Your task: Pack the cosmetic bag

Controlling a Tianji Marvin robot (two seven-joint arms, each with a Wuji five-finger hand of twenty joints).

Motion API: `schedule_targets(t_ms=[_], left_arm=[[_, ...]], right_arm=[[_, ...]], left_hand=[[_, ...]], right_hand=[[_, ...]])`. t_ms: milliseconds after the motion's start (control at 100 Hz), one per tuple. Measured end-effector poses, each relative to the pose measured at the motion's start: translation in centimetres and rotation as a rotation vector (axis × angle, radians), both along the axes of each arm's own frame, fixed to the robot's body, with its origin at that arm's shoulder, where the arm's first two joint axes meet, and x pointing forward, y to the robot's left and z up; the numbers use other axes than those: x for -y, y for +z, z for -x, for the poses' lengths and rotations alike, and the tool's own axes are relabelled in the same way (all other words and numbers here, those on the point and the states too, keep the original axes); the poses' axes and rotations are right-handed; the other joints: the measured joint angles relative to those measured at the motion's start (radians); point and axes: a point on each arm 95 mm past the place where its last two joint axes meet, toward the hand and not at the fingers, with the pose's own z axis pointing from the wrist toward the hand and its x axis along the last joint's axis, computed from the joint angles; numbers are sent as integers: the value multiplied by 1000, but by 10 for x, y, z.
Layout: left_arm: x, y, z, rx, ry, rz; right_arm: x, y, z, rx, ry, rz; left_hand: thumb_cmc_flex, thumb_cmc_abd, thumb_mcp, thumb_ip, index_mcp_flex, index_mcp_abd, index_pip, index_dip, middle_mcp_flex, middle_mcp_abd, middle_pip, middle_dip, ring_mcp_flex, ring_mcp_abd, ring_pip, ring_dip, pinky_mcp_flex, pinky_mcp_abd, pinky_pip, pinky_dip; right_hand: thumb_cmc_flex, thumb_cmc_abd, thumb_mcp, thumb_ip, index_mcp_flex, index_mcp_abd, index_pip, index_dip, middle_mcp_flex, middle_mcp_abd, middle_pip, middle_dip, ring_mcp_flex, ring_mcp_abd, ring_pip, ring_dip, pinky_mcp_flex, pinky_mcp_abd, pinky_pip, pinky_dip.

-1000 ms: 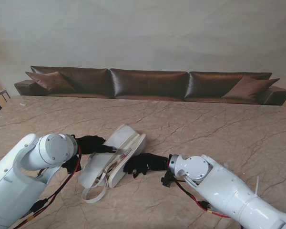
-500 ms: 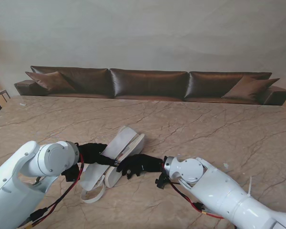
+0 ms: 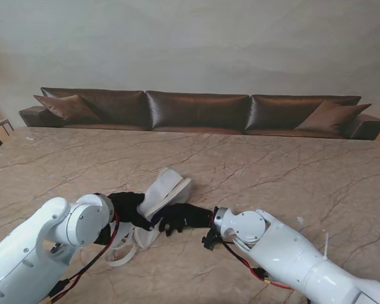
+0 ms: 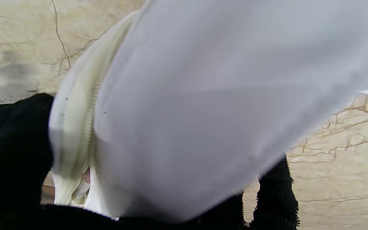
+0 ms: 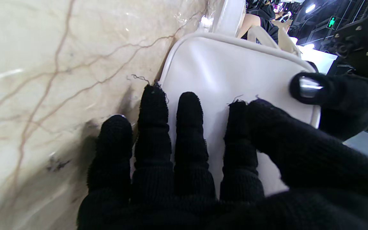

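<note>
The white cosmetics bag [image 3: 166, 187] stands tilted on edge on the marble table [image 3: 285, 171], squeezed between my two black-gloved hands. My left hand [image 3: 128, 208] grips its left side; in the left wrist view the bag [image 4: 203, 111] fills the picture, its zipper [image 4: 88, 137] slightly parted, with my left hand [image 4: 11, 153] curled around its edge. My right hand [image 3: 180, 217] holds the bag's right side. In the right wrist view my right hand [image 5: 187, 166] has its fingers flat on the bag's [image 5: 235, 70] smooth side and the thumb hooked near its rim. The bag's inside is hidden.
The bag's white strap [image 3: 121, 254] loops on the table nearer to me, under my left arm. A long brown sofa [image 3: 196, 111] runs behind the table's far edge. A small white scrap [image 3: 299, 220] lies to the right of my right arm.
Both hands have drawn together and a little nearer to me. The bag is pressed narrower and stands more upright than a second ago.
</note>
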Motion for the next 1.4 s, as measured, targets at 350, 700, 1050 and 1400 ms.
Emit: schedule_targets(t_ms=[350,700,1050,1400], left_arm=[[8,-17,-13,155,41,9],[4,-32,-28,235,108,69],[-7,-37,-38,237,107,175],[-17,-37,-32,258,17,299]], right_arm=[[-1,15,3,58,35,21],[59,50,16,92,-87,148],[122,54,19,124,-314,328],[135,50,6,128,-435,415]], left_hand=[[296,-171,310,-151,269,-197,483,160,469,-131,134,231,414,-87,273,378,299,-73,393,72],[347,-182,205,-176,541,-317,630,342,593,-172,386,456,440,-76,577,605,320,-29,566,121],[347,-196,185,-214,597,-327,630,507,604,-174,446,550,431,-76,626,665,361,-26,571,91],[399,-195,142,-215,597,-325,628,509,604,-172,446,551,430,-85,591,678,371,-26,530,72]], right_hand=[[0,0,0,0,-13,0,-48,-13,-5,-13,-1,0,0,0,0,0,-2,35,-22,0],[0,0,0,-14,93,21,-32,-13,5,-14,-17,0,53,0,1,0,60,31,15,0],[2,-28,0,-96,153,30,98,-79,85,-15,18,32,108,0,28,0,112,31,70,-15],[0,-26,0,-35,107,81,-14,-52,23,-15,23,33,53,0,28,0,84,31,78,-29]])
